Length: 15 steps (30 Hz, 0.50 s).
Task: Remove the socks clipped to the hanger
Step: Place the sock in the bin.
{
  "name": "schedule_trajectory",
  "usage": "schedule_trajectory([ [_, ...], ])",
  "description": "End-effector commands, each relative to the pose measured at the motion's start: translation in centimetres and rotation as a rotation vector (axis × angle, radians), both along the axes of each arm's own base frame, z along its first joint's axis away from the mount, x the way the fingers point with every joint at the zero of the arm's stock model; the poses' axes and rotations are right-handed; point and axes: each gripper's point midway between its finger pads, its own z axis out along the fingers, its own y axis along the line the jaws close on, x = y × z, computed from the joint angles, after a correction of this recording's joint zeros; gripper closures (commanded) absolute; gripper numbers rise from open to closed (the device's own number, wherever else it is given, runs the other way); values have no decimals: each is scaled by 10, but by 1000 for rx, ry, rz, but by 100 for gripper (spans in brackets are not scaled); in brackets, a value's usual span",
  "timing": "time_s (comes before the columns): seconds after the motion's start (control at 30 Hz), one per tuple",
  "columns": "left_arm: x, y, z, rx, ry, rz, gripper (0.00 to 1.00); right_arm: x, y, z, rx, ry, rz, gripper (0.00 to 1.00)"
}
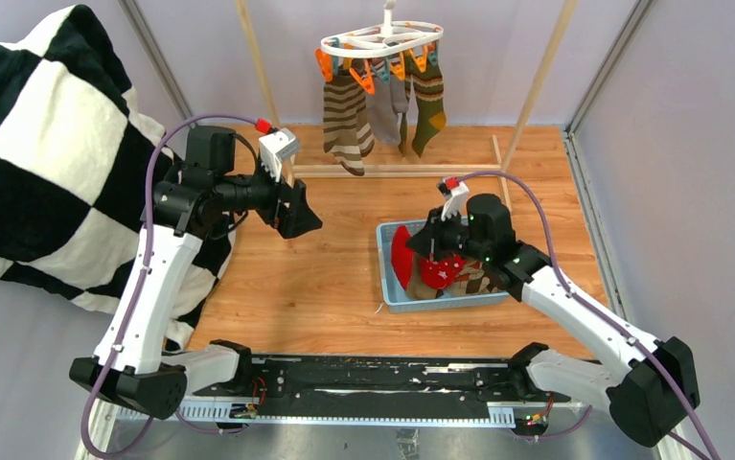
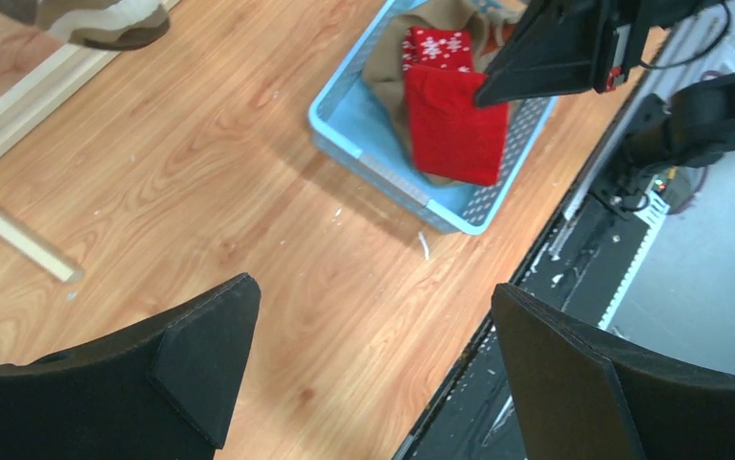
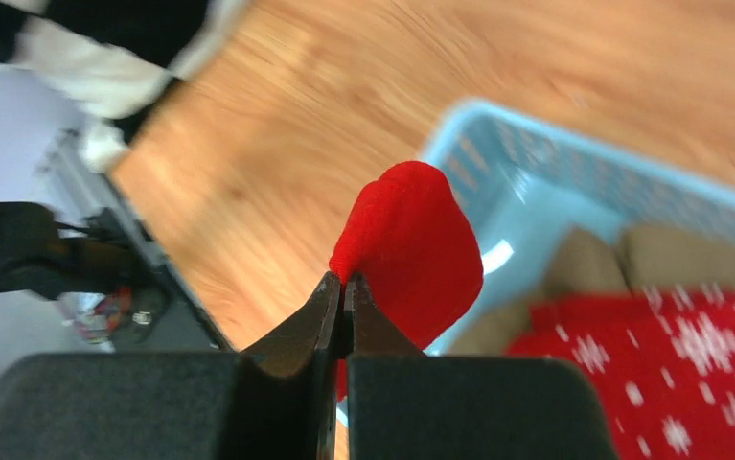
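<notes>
The right tool has its two black fingers pressed tight together. A red sock bulges up right at the tips, and a sliver of red shows in the seam between the fingers, so a fold of it looks pinched there. From above, this tool sits low over the left part of a light blue basket. The red sock hangs inside the basket's left rim. Tan and brown socks lie under and beside it inside the basket.

The left tool is spread wide with nothing between its fingers. Its own camera looks down past them at the bare wooden worktop and the basket farther off. In the overhead view this tool hangs in the air left of the basket and well apart from it, pointing toward the middle of the worktop.

At the far side, the white oval hanger hangs between the uprights of a wooden rack. Several hanging socks dangle from its orange and teal clips: brown-striped ones on the left, a grey one in the middle, and olive and patterned ones on the right. A black-and-white checkered blanket fills the left side.
</notes>
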Motion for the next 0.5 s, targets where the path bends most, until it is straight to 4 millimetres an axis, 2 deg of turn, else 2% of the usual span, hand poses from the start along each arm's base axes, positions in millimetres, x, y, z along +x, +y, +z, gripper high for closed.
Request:
schedule_trajectory([
  [0.0,17,17,-26,84,44,68,0,-2,-58,-85,-272,176,-246,100],
  [0.07,21,19,-30,90,60,84,0,4,-69,-101,-321,193,-313,100],
  [0.17,26,25,-31,99,63,115,0,16,-84,-114,-388,199,-404,87],
  [0.2,27,26,-30,101,63,125,0,20,-86,-110,-398,185,-419,80],
  [0.3,29,32,-27,103,52,151,0,26,-83,-87,-396,145,-409,50],
  [0.33,30,33,-26,101,53,159,0,28,-82,-78,-391,127,-406,44],
  [0.4,31,34,-26,95,61,170,0,29,-77,-63,-361,106,-389,36],
  [0.47,32,35,-26,89,65,171,0,26,-65,-51,-302,107,-344,35],
])
